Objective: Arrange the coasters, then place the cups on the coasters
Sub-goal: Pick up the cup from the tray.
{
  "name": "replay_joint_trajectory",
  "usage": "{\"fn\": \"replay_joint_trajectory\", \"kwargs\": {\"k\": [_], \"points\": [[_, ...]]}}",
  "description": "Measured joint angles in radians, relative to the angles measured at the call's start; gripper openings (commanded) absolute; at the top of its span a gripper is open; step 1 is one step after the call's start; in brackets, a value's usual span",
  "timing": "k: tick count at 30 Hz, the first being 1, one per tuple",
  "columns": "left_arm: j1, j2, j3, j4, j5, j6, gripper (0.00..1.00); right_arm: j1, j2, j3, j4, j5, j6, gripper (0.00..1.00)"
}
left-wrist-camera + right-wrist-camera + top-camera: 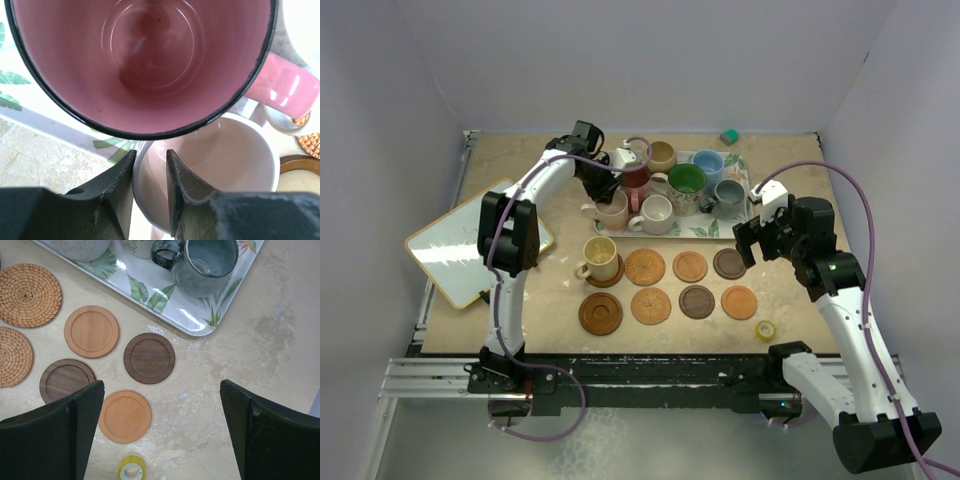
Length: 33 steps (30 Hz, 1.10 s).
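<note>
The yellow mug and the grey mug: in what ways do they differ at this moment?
The yellow mug is pale yellow; the grey mug is glazed blue-grey. The yellow mug stands on a dark wooden coaster; the grey mug stands on the leaf-print tray, on no coaster. Both are upright and have one handle.

Left arm is stretched into the leaf-print tray (712, 229) at upper centre, the left fingers (602, 188) down at the pink cup (612, 211), with the dark red cup (636, 178) just behind. Mid-desk (510, 155), the yellow cup (600, 257) sits on the upper row's leftmost coaster (607, 281); seven coasters (645, 267) lie bare in two rows. The right fingers (744, 243) hang spread wide, just right of them.
</note>
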Motion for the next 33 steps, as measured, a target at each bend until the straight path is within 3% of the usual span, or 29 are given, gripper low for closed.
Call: {"fn": "replay_joint_trajectory", "kwargs": {"k": [13, 26, 33], "points": [[0.0, 0.009, 0.011, -0.008, 0.01, 0.035, 0.03, 0.0, 0.002, 0.0, 0.0, 0.0, 0.0, 1.0], [-0.002, 0.003, 0.022, -0.034, -0.007, 0.04, 0.03, 0.0, 0.002, 0.0, 0.0, 0.0, 0.0, 1.0], [-0.005, -0.072, 0.02, -0.04, -0.076, 0.016, 0.03, 0.0, 0.002, 0.0, 0.0, -0.001, 0.0, 1.0]]}}
